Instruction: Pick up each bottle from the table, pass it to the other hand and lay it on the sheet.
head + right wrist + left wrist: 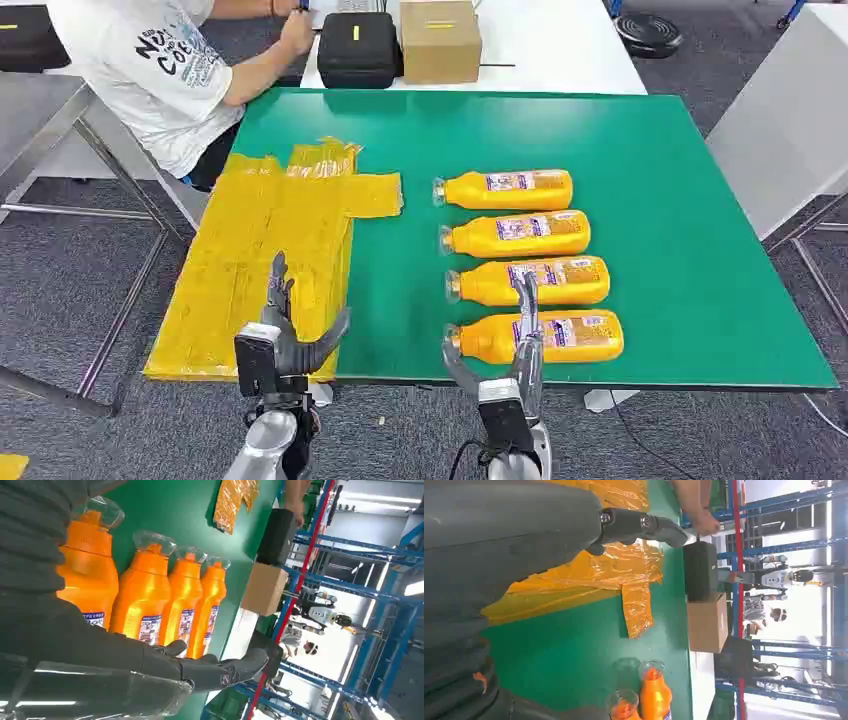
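Several orange bottles with clear caps lie side by side on the green table (pixel 680 250), caps pointing left. The nearest bottle (pixel 575 337) (pixel 90 585) lies at the front edge. My right hand (pixel 508 355) (pixel 150 665) hovers over its neck end, fingers spread and holding nothing. A crinkled yellow sheet (pixel 260 240) (pixel 589 575) covers the table's left part. My left hand (pixel 287 335) (pixel 504 545) is over the sheet's front edge, fingers apart and empty. In the left wrist view two bottle caps (pixel 651 672) show to the right of the sheet.
A person in a white shirt (pixel 160 70) leans at the back left corner. A black case (pixel 358 48) and a cardboard box (pixel 440 40) stand on the white table behind. Bare green surface spreads right of the bottles and between the sheet and bottles.
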You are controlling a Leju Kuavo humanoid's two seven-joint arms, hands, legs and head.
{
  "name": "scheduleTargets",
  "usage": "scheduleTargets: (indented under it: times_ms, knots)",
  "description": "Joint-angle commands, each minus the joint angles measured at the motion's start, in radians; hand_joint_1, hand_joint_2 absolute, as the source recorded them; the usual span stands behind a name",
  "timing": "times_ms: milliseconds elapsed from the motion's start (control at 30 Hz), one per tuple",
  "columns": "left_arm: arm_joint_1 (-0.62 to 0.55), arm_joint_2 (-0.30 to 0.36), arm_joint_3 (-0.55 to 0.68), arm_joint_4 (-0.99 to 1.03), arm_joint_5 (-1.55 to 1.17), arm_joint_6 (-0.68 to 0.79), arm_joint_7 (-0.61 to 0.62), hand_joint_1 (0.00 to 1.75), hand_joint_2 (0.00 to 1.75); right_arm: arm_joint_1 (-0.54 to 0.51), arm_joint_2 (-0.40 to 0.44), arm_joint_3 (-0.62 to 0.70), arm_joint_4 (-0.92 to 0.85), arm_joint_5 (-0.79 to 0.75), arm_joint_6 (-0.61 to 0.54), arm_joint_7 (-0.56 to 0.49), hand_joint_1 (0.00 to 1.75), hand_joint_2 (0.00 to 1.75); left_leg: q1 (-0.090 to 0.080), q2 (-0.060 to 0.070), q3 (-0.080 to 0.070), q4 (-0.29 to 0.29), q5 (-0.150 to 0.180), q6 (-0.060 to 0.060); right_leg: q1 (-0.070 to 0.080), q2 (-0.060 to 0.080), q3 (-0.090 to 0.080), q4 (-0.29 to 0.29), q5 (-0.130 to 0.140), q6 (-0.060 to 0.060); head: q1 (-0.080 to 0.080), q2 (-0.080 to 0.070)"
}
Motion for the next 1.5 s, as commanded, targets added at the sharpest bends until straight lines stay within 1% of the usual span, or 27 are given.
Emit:
scheduleTargets:
  times_ms: [33,267,433,467,500,533,567,600,667,700,800,833,867,967,1000,1033,1067,1167,1267,1333,1367,1400,1433,1467,1500]
  knots:
    - [-0.025,0.011,0.0,0.022,-0.001,-0.002,0.008,0.0,1.75,-0.034,-0.004,-0.011,0.05,-0.002,0.002,-0.001,0.0,1.75,0.002,0.002,0.007,0.0,-0.003,-0.002,0.002,0.001,0.008,-0.001,-0.003,-0.002,0.0,0.0]
    - [-0.025,0.012,-0.001,0.019,-0.001,-0.003,0.009,0.0,1.75,-0.036,-0.003,-0.013,0.052,-0.002,0.002,-0.001,0.0,1.75,0.002,0.001,0.005,0.0,-0.002,-0.002,0.002,0.001,0.005,-0.001,-0.002,-0.002,0.0,0.0]
    - [-0.026,0.011,0.0,0.02,-0.002,-0.002,0.011,0.0,1.75,-0.036,-0.001,-0.015,0.053,-0.002,0.003,-0.001,0.0,1.75,0.002,0.001,0.008,0.0,-0.004,-0.003,0.003,0.001,0.008,-0.001,-0.003,-0.002,0.0,0.0]
    - [-0.026,0.011,0.0,0.019,-0.002,-0.003,0.013,0.0,1.75,-0.037,0.0,-0.017,0.053,0.0,0.004,-0.001,0.0,1.75,0.001,0.001,0.005,0.0,-0.002,-0.002,0.001,0.001,0.005,-0.001,-0.002,-0.002,0.0,0.0]
    - [-0.026,0.011,0.001,0.018,-0.003,-0.002,0.014,0.0,1.75,-0.036,0.001,-0.02,0.052,0.002,0.006,-0.001,0.0,1.75,0.002,0.002,0.006,0.0,-0.003,-0.002,0.002,0.001,0.007,-0.001,-0.002,-0.002,0.0,0.0]
    - [-0.025,0.011,0.001,0.016,-0.003,-0.002,0.015,0.0,1.75,-0.036,0.002,-0.021,0.052,0.003,0.008,-0.001,0.0,1.75,0.001,0.001,0.004,0.0,-0.002,-0.002,0.001,0.0,0.004,-0.001,-0.001,-0.001,0.0,0.0]
    - [-0.025,0.011,0.001,0.016,-0.003,-0.002,0.015,0.0,1.75,-0.036,0.002,-0.021,0.052,0.003,0.008,-0.001,0.0,1.75,0.002,0.001,0.006,0.0,-0.003,-0.002,0.002,0.0,0.006,-0.001,-0.002,-0.002,0.0,0.0]
    - [-0.023,0.011,0.001,0.013,-0.005,-0.002,0.017,0.0,1.75,-0.036,0.002,-0.025,0.054,0.018,0.005,-0.001,0.0,1.75,0.002,0.001,0.007,0.0,-0.004,-0.003,0.002,0.001,0.008,-0.001,-0.003,-0.002,0.0,0.0]
    - [-0.021,0.013,0.004,0.009,-0.007,0.0,0.018,0.0,1.75,-0.036,-0.004,-0.031,0.045,0.048,0.004,-0.001,0.0,1.75,0.001,0.001,0.003,-0.001,-0.001,-0.001,0.001,0.0,0.003,-0.001,-0.001,-0.001,0.0,0.0]
    - [-0.021,0.015,0.007,0.006,-0.008,0.0,0.018,0.0,1.75,-0.035,-0.011,-0.034,0.037,0.068,0.018,0.0,0.0,1.75,0.002,0.001,0.006,0.0,-0.003,-0.002,0.002,0.0,0.006,-0.001,-0.002,-0.002,0.0,0.0]
    - [-0.04,0.029,0.027,0.039,0.006,-0.021,0.033,0.0,1.75,-0.026,-0.037,-0.055,-0.016,0.152,0.073,0.036,0.0,1.75,0.001,0.0,0.003,-0.001,-0.001,-0.001,0.001,0.0,0.003,-0.001,-0.001,-0.001,0.0,0.0]
    - [-0.054,0.032,0.036,0.058,0.008,-0.026,0.031,0.0,1.75,-0.029,-0.043,-0.062,-0.026,0.171,0.091,0.047,0.0,1.75,0.002,0.001,0.006,0.0,-0.003,-0.002,0.002,0.0,0.007,-0.001,-0.002,-0.002,0.0,0.0]
    - [-0.069,0.034,0.048,0.079,0.009,-0.03,0.021,0.0,1.75,-0.035,-0.047,-0.069,-0.032,0.195,0.11,0.055,0.0,1.75,0.001,0.0,0.003,-0.001,-0.001,-0.001,0.001,0.0,0.004,-0.001,-0.001,-0.001,0.0,0.0]
    - [-0.1,0.037,0.069,0.111,0.014,-0.048,0.021,0.0,1.75,-0.063,-0.043,-0.078,-0.027,0.222,0.136,0.061,0.0,1.75,0.002,0.001,0.007,0.001,-0.003,-0.003,0.002,0.0,0.007,-0.001,-0.002,-0.002,0.0,0.0]
    - [-0.115,0.037,0.078,0.125,0.015,-0.047,0.023,0.0,1.75,-0.084,-0.051,-0.069,-0.016,0.237,0.153,0.065,0.0,1.75,0.001,0.001,0.004,0.0,-0.001,-0.002,0.001,0.0,0.004,-0.001,-0.001,-0.002,0.0,0.0]
    - [-0.133,0.04,0.084,0.141,0.013,-0.044,0.026,0.0,1.75,-0.108,-0.057,-0.064,-0.004,0.244,0.162,0.072,0.0,1.75,0.002,0.001,0.007,0.0,-0.003,-0.003,0.002,0.0,0.007,-0.001,-0.002,-0.002,0.0,0.0]
    - [-0.159,0.045,0.094,0.17,0.016,-0.052,0.027,0.0,1.75,-0.136,-0.068,-0.055,0.015,0.255,0.178,0.086,0.0,1.75,0.001,0.002,0.005,0.0,-0.002,-0.002,0.001,0.001,0.005,-0.001,-0.001,-0.002,0.0,0.0]
    - [-0.221,0.059,0.114,0.251,0.024,-0.068,0.032,0.0,1.75,-0.191,-0.091,-0.042,0.057,0.248,0.217,0.099,0.0,1.75,0.001,0.001,0.003,-0.001,0.0,-0.001,0.001,0.001,0.003,-0.001,0.001,-0.001,0.0,0.0]
    - [-0.232,0.063,0.117,0.265,0.026,-0.073,0.032,0.0,1.75,-0.207,-0.096,-0.042,0.067,0.246,0.226,0.103,0.0,1.75,0.002,0.001,0.007,-0.001,0.0,-0.001,0.002,0.0,0.007,-0.002,0.0,-0.002,0.0,0.0]
    - [-0.244,0.066,0.123,0.277,0.037,-0.087,0.032,0.0,1.75,-0.235,-0.119,-0.029,0.084,0.262,0.239,0.12,0.0,1.75,0.001,0.002,0.004,-0.001,0.001,0.0,0.001,0.001,0.004,-0.001,0.001,-0.001,0.0,0.0]
    - [-0.249,0.075,0.123,0.28,0.039,-0.093,0.034,0.0,1.75,-0.245,-0.134,-0.032,0.082,0.257,0.254,0.133,0.0,1.75,0.002,0.002,0.007,-0.001,0.0,-0.001,0.002,0.001,0.007,-0.002,0.0,-0.002,0.0,0.0]
    - [-0.251,0.082,0.125,0.279,0.033,-0.08,0.037,0.0,1.75,-0.247,-0.141,-0.036,0.079,0.254,0.259,0.135,0.0,1.75,0.001,0.001,0.004,-0.001,0.001,0.0,0.001,0.001,0.004,-0.001,0.001,-0.001,0.0,0.0]
    - [-0.251,0.088,0.126,0.278,0.034,-0.083,0.036,0.0,1.75,-0.249,-0.147,-0.041,0.078,0.25,0.265,0.136,0.0,1.75,0.002,0.002,0.007,0.0,0.0,0.0,0.002,0.001,0.007,-0.001,-0.001,-0.002,0.0,0.0]
    - [-0.25,0.09,0.126,0.276,0.034,-0.084,0.036,0.0,1.75,-0.248,-0.149,-0.043,0.077,0.248,0.267,0.136,0.0,1.75,0.001,0.002,0.005,0.0,0.0,0.0,0.001,0.001,0.006,-0.001,0.0,-0.001,0.0,0.0]
    - [-0.25,0.09,0.126,0.276,0.034,-0.084,0.036,0.0,1.75,-0.248,-0.149,-0.043,0.077,0.248,0.267,0.136,0.0,1.75,0.002,0.002,0.007,0.0,-0.001,-0.001,0.002,0.001,0.008,-0.001,-0.001,-0.002,0.0,0.0]
